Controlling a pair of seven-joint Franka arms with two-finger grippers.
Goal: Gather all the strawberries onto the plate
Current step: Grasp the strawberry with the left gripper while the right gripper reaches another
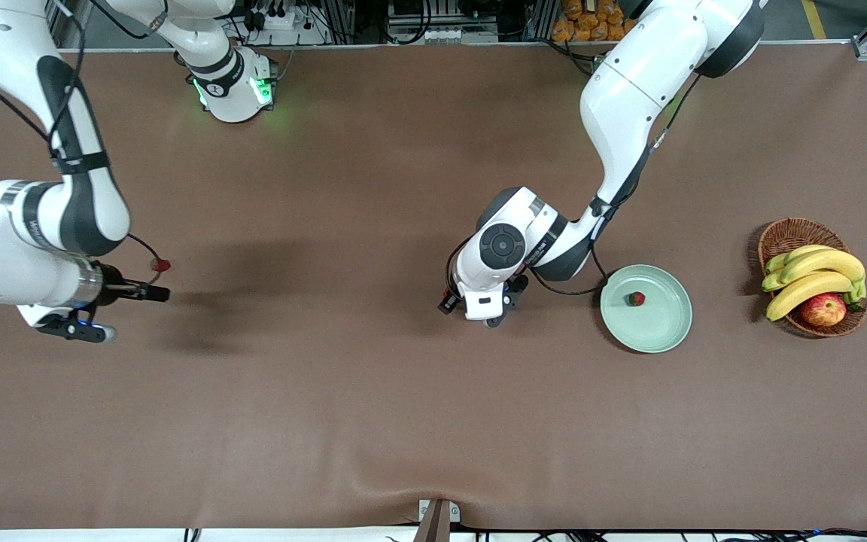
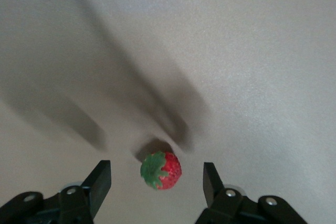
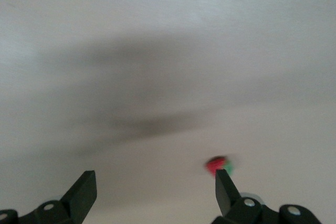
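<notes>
The left gripper (image 2: pixel 156 182) is hanging low over the brown table (image 1: pixel 373 406) beside the pale green plate (image 1: pixel 663 331), its fingers (image 2: pixel 100 182) standing apart with a strawberry (image 2: pixel 161 170) lying on the cloth between them, untouched, leafy top turned toward one finger. Closing on it looks like the next step. One strawberry (image 1: pixel 635 299) is already sitting in the plate. The right gripper (image 1: pixel 155 293), fingers spread wide, is hovering at the right arm's end of the table just beside the third strawberry (image 1: pixel 159 264). A basket (image 1: pixel 787 233) of fruit is sitting well apart.
</notes>
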